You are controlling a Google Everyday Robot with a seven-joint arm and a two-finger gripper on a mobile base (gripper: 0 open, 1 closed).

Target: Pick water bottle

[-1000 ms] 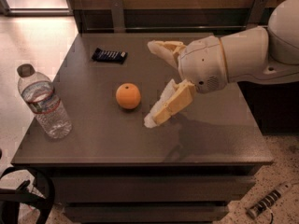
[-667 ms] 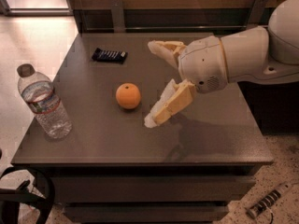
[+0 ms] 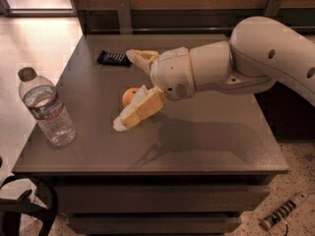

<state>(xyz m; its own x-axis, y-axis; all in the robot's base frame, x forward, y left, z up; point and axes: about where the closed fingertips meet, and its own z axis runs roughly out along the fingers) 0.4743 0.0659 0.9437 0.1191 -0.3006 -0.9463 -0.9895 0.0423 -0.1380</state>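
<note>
Your water bottle stands upright, cap up, at the table's near-left edge, well left of your gripper, whose fingers are spread wide, holding nothing, beside the orange.

Clear ribbed water bottle: grey-brown cap, white-and-red label band. Bright orange on the dark grey-brown table. The gripper just beside the orange has cream-yellow fingers (white arm).

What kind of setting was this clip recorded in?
Probably an office lounge or break area: a dark grey table on a speckled hard floor, a power strip lying beside it. The water bottle stands near the table's left edge; the tool hangs open by the orange, mid-table.
</note>
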